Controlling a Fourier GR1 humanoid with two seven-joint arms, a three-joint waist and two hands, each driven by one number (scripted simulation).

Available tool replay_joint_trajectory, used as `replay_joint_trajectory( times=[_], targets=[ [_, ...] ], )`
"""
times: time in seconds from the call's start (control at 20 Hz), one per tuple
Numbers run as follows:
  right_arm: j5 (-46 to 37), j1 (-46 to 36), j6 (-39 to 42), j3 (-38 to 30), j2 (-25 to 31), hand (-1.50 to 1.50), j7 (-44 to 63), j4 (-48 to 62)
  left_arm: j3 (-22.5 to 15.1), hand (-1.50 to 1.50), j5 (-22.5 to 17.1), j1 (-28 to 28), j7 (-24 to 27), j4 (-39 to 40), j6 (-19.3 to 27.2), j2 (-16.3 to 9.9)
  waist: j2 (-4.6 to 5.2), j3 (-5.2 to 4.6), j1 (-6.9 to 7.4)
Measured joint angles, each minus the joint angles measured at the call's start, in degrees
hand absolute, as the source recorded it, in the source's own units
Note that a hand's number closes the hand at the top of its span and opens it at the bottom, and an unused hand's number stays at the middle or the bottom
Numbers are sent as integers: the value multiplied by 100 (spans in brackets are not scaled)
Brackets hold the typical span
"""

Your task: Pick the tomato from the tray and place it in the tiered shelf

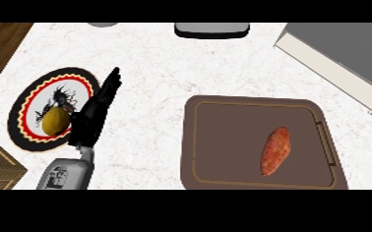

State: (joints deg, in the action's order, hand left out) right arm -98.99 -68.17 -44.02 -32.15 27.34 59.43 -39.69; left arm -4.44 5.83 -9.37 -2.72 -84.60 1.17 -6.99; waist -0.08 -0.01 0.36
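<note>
Readable text: none on any surface in the head view.
Plate [30, 100]: a black figure and a red-and-black patterned rim (decoration only, no letters or numbers).
Tray [218, 142]: plain brown, unmarked.
Counter [160, 59]: no labels or signs.

Left hand [93, 112] just sits open by the patterned plate [29, 128] holding a yellowish fruit [54, 120]. On the brown tray [218, 142] at right lies an orange-red oblong vegetable [276, 150]. Marble-look surface [160, 64].

matt brown tray [218, 128], marbled white counter [181, 64]
</note>
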Motion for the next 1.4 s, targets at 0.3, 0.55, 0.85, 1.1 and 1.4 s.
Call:
replay_joint_trajectory(
  times=[0.3, 0.55, 0.85, 1.1, 1.4],
  targets=[
    [382, -164, -60, 13, 110, -150, -109, -483, 76, 0, 13, -106, 118, 218, -5, 24, 8, 0, -26],
    [219, -147, -190, -35, 72, -150, 68, -1342, 105, 0, 0, -23, 193, 247, -39, 6, -17, -4, -59],
    [-46, -34, 407, -284, -108, -150, 433, -2791, 175, 0, 21, -4, 190, 299, 40, 25, -83, -7, -196],
    [-21, 306, 1264, -536, -502, -150, 620, -4017, 248, 0, 5, 71, 177, 322, 87, 20, -156, -8, -361],
    [81, 937, 2537, -643, -1059, -150, 402, -5616, 312, 0, -5, 213, 190, 282, 115, -16, -213, -8, -501]
  ],
)
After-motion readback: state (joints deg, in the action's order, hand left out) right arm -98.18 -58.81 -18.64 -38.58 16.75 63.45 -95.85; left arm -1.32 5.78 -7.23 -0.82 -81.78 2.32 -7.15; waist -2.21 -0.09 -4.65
